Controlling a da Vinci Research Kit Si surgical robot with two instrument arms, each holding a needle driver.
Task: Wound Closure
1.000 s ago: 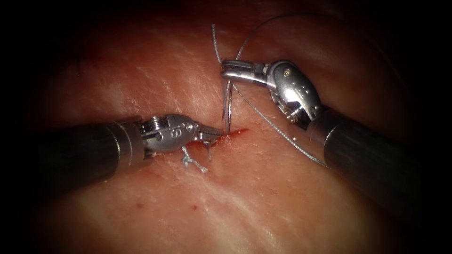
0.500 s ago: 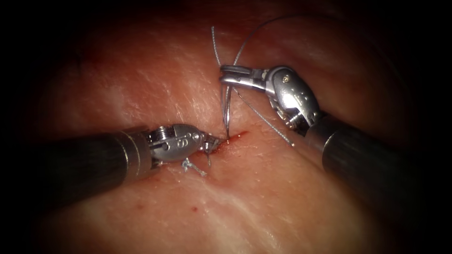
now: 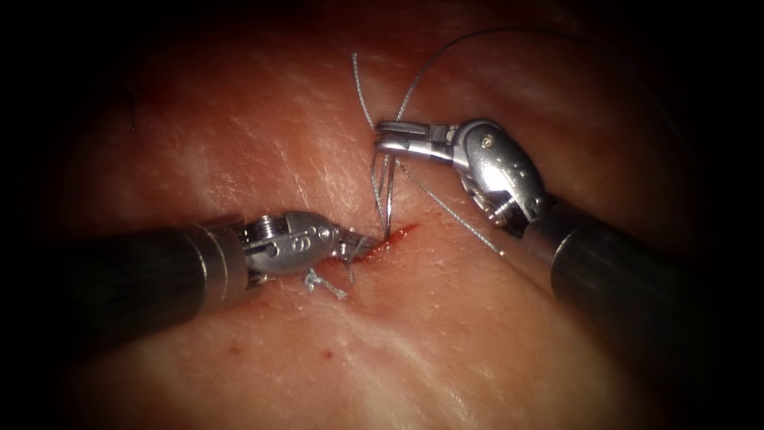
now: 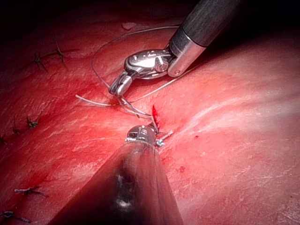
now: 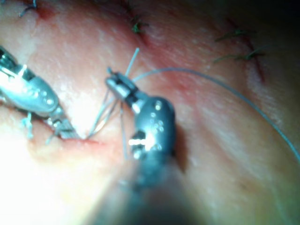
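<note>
Right tool [image 3: 390,137] closed on the thread [image 3: 385,187] above the cut [image 3: 394,235], left tool [image 3: 358,244] closed at its left edge; needle unseen; risk: thread tearing tissue [image 3: 263,143] if pulled hard.

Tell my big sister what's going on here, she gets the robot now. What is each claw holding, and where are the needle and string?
Right tool: jaws shut on the thread above the cut; strands run from the jaws down into the cut.
Left tool: tip at the cut's left end, on the tissue; I cannot tell if its jaws are open or holding anything.
Needle: I cannot pick it out for sure among the strands.
Done: a knotted stitch with cut ends sits just left of the cut.
Left: the cut looks open, with red fluid in it.
</note>
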